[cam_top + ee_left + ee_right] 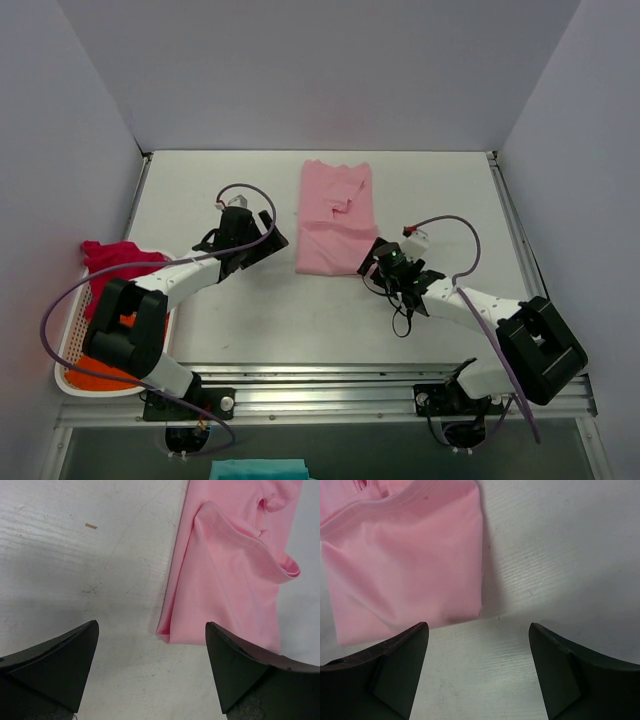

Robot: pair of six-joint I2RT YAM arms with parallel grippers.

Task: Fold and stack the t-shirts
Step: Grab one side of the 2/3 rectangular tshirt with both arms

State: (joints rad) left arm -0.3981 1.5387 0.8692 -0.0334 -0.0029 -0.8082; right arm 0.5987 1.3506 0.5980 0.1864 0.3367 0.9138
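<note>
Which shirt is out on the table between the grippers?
The light pink t-shirt, lying flat mid-table in a long folded strip; the magenta-red shirt and orange shirt sit in the white tray at left.

The pink t-shirt (335, 220) is plain light pink, with no print. The tray (66, 345) is white. Over its far rim lies a magenta-red t-shirt (115, 258), and inside it lies an orange t-shirt (92, 372). The table (250, 310) beside the tray is off-white with faint grain. The arms (180, 280) are white and black, with purple cables (245, 186). A teal cloth (258, 468) shows nearer than the tray.
</note>
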